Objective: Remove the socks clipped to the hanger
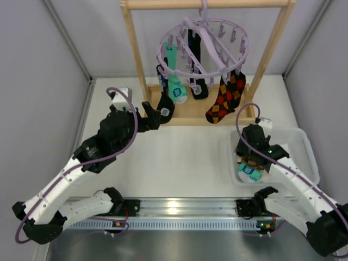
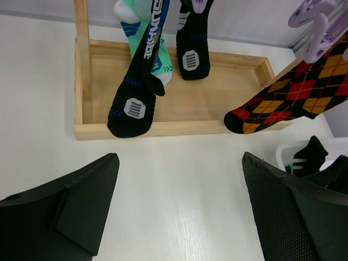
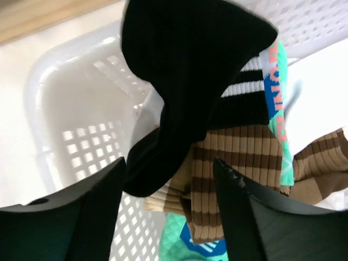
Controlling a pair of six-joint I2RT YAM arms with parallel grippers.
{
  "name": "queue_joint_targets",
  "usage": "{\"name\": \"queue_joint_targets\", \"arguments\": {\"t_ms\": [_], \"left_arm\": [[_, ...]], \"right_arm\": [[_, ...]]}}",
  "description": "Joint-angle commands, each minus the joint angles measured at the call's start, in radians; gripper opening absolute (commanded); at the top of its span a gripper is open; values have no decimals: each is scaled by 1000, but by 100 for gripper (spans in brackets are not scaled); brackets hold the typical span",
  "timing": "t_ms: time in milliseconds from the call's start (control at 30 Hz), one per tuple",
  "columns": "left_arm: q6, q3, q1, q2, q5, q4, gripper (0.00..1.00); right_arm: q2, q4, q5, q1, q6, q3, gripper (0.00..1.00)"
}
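The lavender ring hanger (image 1: 205,46) hangs from the wooden rack. A black sock (image 1: 165,106), a teal-white sock (image 1: 176,87), another black sock (image 1: 198,87) and a red-orange-black argyle sock (image 1: 225,99) dangle from its pegs. In the left wrist view the near black sock (image 2: 133,106), the teal-white one (image 2: 142,32), the far black one (image 2: 191,54) and the argyle sock (image 2: 293,92) hang ahead. My left gripper (image 2: 179,182) is open and empty, just short of the rack. My right gripper (image 3: 169,163) is open over a black sock (image 3: 185,70) in the basket.
The wooden rack's base tray (image 1: 190,113) stands at the back and also shows in the left wrist view (image 2: 217,98). A white slotted basket (image 1: 296,155) at the right holds a brown striped sock (image 3: 242,163) and a teal sock (image 3: 187,244). Grey walls close both sides.
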Motion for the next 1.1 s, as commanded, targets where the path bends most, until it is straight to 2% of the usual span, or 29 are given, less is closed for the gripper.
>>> {"name": "queue_joint_targets", "arguments": {"t_ms": [0, 133, 167, 267, 367, 400, 433, 500, 533, 633, 733, 933, 1067], "left_arm": [[-1, -13, 0, -27, 19, -4, 98], [8, -14, 0, -60, 36, -4, 98], [11, -13, 0, -66, 33, -2, 98], [25, -13, -1, -84, 39, -4, 98], [34, -14, 0, -95, 70, -2, 98], [41, -14, 0, -100, 86, -1, 98], [44, -13, 0, -100, 99, -4, 98], [56, -13, -1, -98, 120, -4, 98], [59, -13, -1, -100, 146, -4, 98], [61, -16, 0, -103, 195, -4, 98], [61, -19, 0, -104, 226, -2, 98], [65, -31, 0, -103, 257, -4, 98], [64, -42, 0, -91, 245, -2, 98]], "right_arm": [[-86, -7, 27, -17, 8, 97, 64], [-173, -121, 70, -17, -27, 207, 96], [-199, -137, 68, -18, -41, 221, 99], [-253, -93, 10, -17, -119, 230, 99], [-305, 93, -125, -18, -176, 163, 100], [-314, 229, -178, -18, -212, 119, 99], [-313, 303, -326, -18, -237, 98, 99], [-278, 467, -480, -18, -301, 81, 100], [-249, 488, -555, -17, -317, 92, 95], [-91, 519, -565, -18, -396, 159, 90], [-14, 577, -521, -18, -456, 180, 88], [124, 663, -536, -18, -582, 199, 87], [152, 726, -530, -18, -644, 210, 85]]}}
